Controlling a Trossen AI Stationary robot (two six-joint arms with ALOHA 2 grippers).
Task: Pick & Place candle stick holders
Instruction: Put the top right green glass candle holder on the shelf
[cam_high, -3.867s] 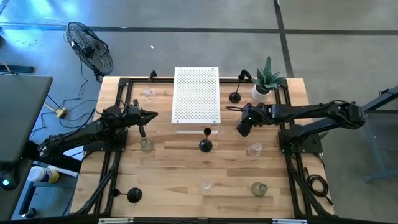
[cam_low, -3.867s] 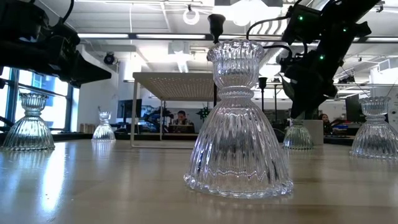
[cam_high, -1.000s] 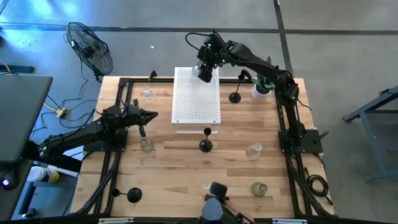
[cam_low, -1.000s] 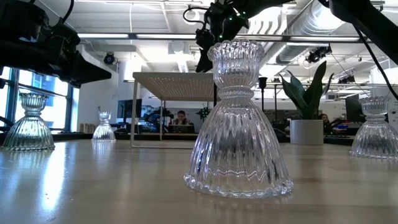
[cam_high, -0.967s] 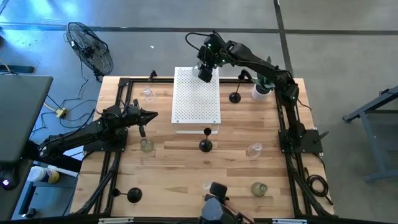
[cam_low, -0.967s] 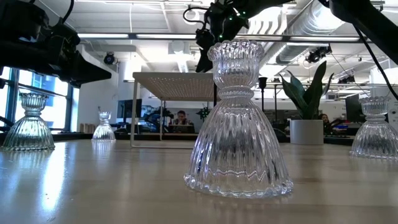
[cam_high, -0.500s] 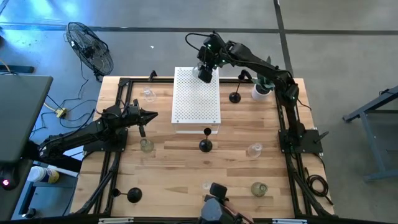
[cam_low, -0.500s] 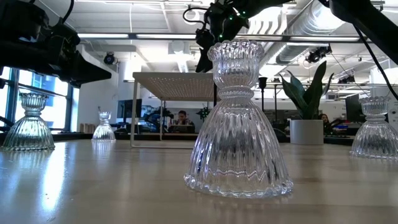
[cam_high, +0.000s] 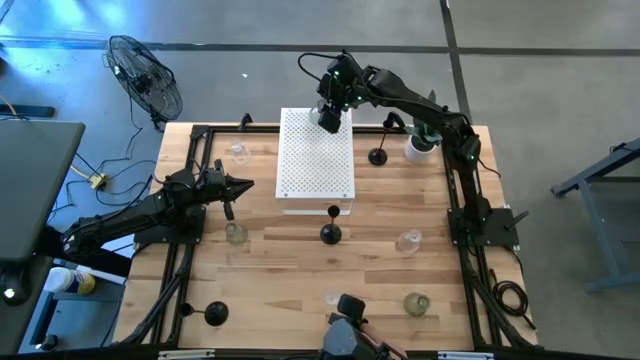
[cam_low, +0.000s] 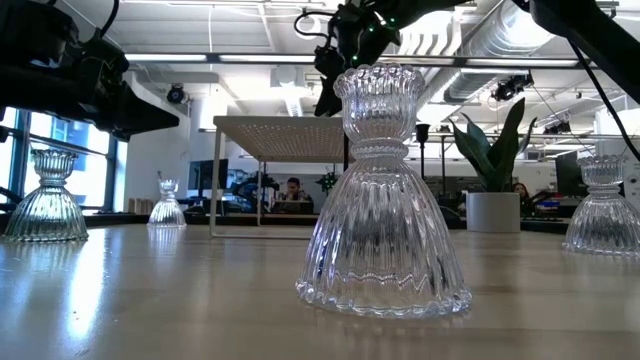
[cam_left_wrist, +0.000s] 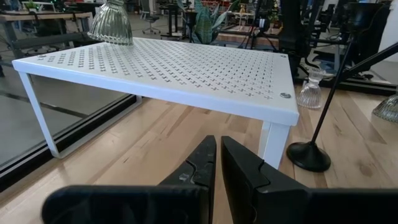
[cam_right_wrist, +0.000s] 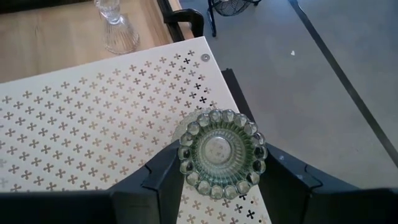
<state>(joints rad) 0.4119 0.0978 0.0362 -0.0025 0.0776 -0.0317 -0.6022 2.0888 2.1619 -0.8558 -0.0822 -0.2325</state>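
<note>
- The right gripper is at the far right corner of the white perforated shelf, its arm reaching in from the table's right side.
- In the right wrist view the right gripper has its two dark fingers partly spread, one on each side of a greenish glass candle holder, pressed against it below its scalloped rim.
- That holder stands upright over the shelf near its corner; whether its base rests on the perforated top I cannot tell.
- The left gripper hangs over the left side of the wooden table, just left of the shelf, pointing toward it.
- In the left wrist view the left gripper has its fingers all but together, with only a thin slit between them and nothing in it.
- A tall black candle holder stands just in front of the shelf; another black one is to the shelf's right, and a third sits at the near left.
- Clear glass holders stand at the far left, near centre and to the right, and a greenish one left of centre.
- Another greenish holder is at the near right.
- A potted plant stands at the far right corner.
</note>
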